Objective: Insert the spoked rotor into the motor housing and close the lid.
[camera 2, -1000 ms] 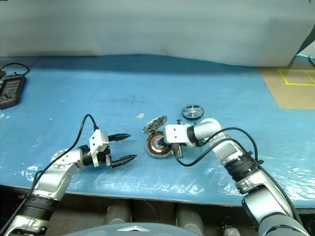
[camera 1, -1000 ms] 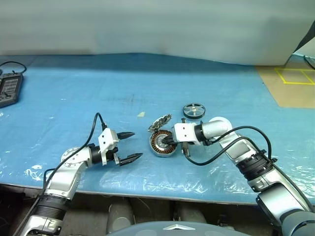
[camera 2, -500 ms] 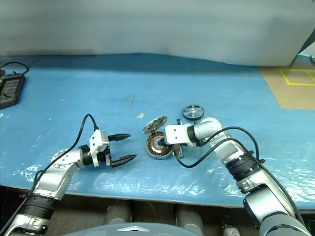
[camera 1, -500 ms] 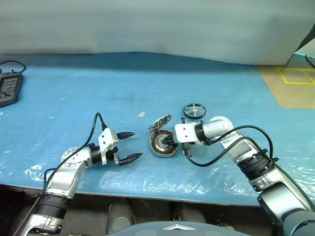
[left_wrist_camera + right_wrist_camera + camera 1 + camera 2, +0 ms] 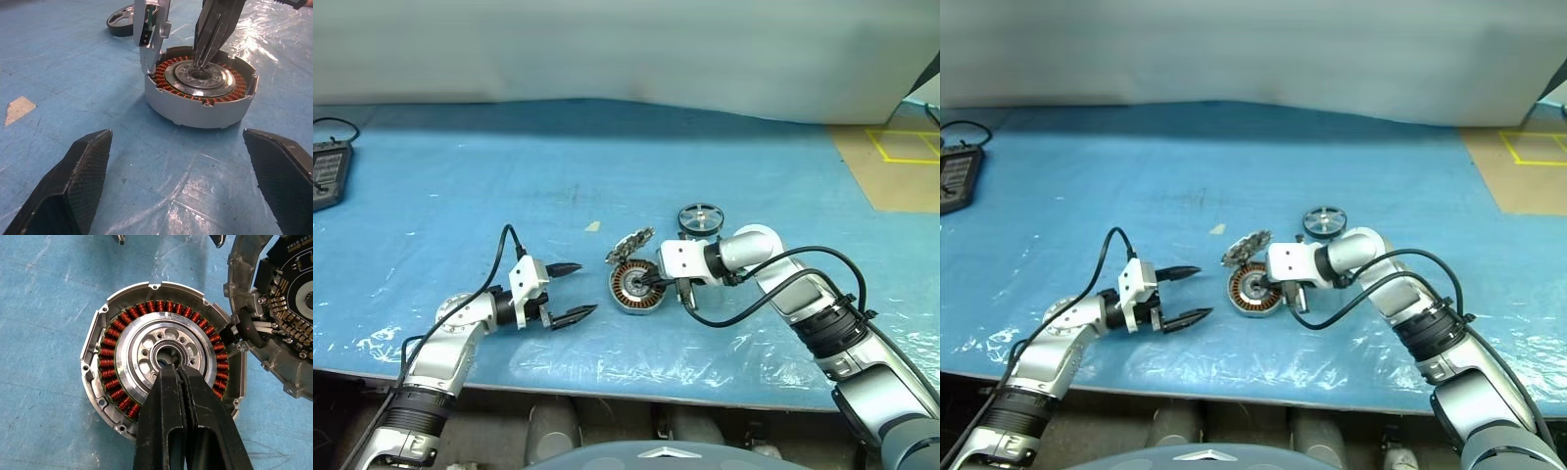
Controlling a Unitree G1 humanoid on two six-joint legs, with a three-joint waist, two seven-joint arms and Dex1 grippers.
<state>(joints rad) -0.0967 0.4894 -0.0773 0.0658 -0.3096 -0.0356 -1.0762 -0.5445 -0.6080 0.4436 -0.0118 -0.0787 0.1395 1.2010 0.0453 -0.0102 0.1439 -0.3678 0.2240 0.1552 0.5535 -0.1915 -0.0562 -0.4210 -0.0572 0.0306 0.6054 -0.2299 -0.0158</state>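
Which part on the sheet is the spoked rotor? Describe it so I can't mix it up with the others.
On the blue sheet, find the right gripper, shut, tips over the centre of the motor housing. The spoked rotor lies apart, on the far side of that arm. It is the small wheel with a black rim and silver spokes, unlike the housing's copper windings or the jagged lid.

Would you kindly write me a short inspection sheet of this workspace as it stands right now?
Surface: blue sheet under wrinkled clear film.
Job's things: motor housing open, copper windings showing; lid swung open at its rim; spoked rotor lying behind, not yet inserted.
Clutter: small pale scrap.
Grippers: left gripper open, holding nothing; right gripper shut, tips at the housing's centre hole.
Cables: black cable on each arm; lid's short wires to housing.
Surroundings: dark device at far left; tan floor with yellow tape.
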